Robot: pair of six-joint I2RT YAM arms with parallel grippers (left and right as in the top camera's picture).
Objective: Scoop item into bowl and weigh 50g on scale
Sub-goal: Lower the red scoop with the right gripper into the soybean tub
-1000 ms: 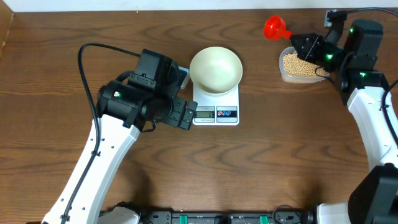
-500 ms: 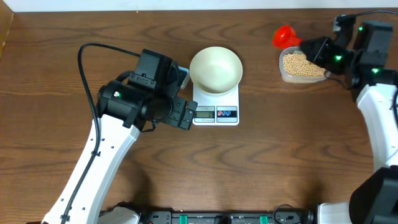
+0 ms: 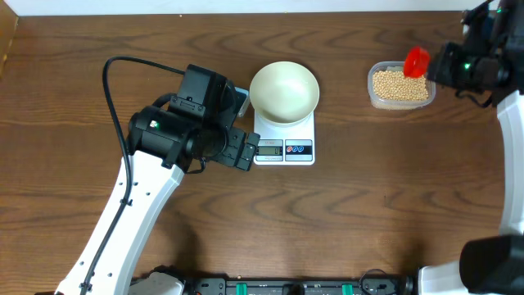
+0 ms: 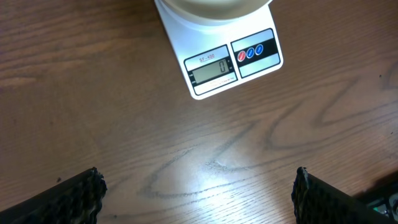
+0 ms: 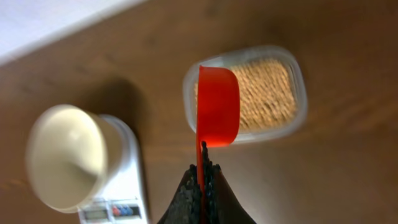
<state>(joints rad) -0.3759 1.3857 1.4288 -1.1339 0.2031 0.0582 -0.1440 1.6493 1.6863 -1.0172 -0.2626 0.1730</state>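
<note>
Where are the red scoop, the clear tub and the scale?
red scoop (image 5: 218, 106), right wrist view, middle of its cup.
clear tub (image 3: 370, 88), overhead view, its left rim.
scale (image 4: 214, 70), left wrist view, its grey display.

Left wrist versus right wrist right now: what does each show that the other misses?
Only the left wrist: a readable 0 on the display, and the left gripper, open. Only the right wrist: the right gripper, shut on the red scoop, which is seen in front of the clear tub of beans. Both: the scale and the white bowl on it, though the left wrist catches only the bowl's lower edge.
</note>
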